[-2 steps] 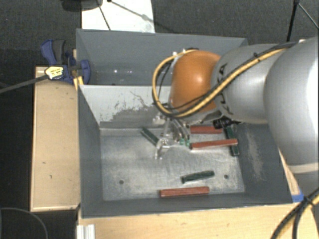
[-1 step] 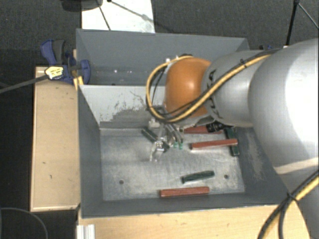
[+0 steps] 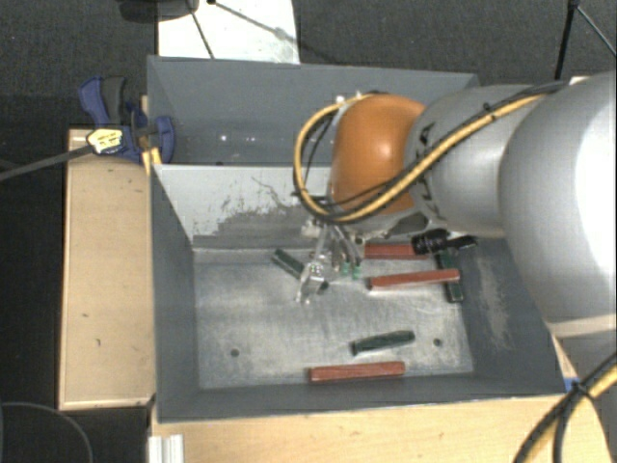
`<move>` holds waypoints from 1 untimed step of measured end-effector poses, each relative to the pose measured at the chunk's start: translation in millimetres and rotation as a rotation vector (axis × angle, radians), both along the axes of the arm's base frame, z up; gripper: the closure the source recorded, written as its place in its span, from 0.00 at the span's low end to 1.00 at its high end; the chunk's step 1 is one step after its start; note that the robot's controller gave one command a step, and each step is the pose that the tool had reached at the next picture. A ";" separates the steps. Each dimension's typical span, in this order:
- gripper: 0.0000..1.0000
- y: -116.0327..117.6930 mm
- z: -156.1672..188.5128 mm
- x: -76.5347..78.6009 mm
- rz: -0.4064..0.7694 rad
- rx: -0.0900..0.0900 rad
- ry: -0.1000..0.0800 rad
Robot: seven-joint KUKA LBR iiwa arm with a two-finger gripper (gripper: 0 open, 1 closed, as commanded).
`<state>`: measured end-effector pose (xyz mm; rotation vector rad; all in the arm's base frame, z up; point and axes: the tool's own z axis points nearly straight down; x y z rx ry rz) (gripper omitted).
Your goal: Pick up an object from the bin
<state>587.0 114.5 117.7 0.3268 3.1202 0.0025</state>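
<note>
The bin (image 3: 174, 287) is the biggest thing here: grey metal with sloping walls, standing on light wooden boards. Its flat bottom is scuffed and scratched pale, most of all along the back edge behind my tool.

My arm (image 3: 540, 191) comes in from the right, a broad silver-grey body that covers the bin's right side. At its wrist sits the rounded orange cover (image 3: 371, 148), and yellow and black cables (image 3: 303, 152) loop round that cover's left side.

Below the cover my tool (image 3: 315, 283) hangs low over the back middle of the bin's bottom. I cannot tell whether it is spread or pressed together, and I see nothing pinched in it.

The thing nearest to it is a short dark green stick (image 3: 286, 261). It lies just beside the tool on its left, close under the back wall and slanted. I cannot tell whether the two touch.

To the tool's right lie two reddish-brown sticks. The upper stick (image 3: 388, 251) is tucked under my wrist, and the lower stick (image 3: 415, 279) is just in front of it. Both point roughly away from the tool. Past their far ends are a black piece (image 3: 443, 243) and a small dark green piece (image 3: 454, 291).

In front of the tool, well apart from it, a dark green marker (image 3: 382, 341) lies on the bare bottom. A flat reddish-brown bar (image 3: 356, 372) rests near the front wall.
</note>
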 end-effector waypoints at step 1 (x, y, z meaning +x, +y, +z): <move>0.00 5.9 -41.4 0.6 -0.193 0.000 0.003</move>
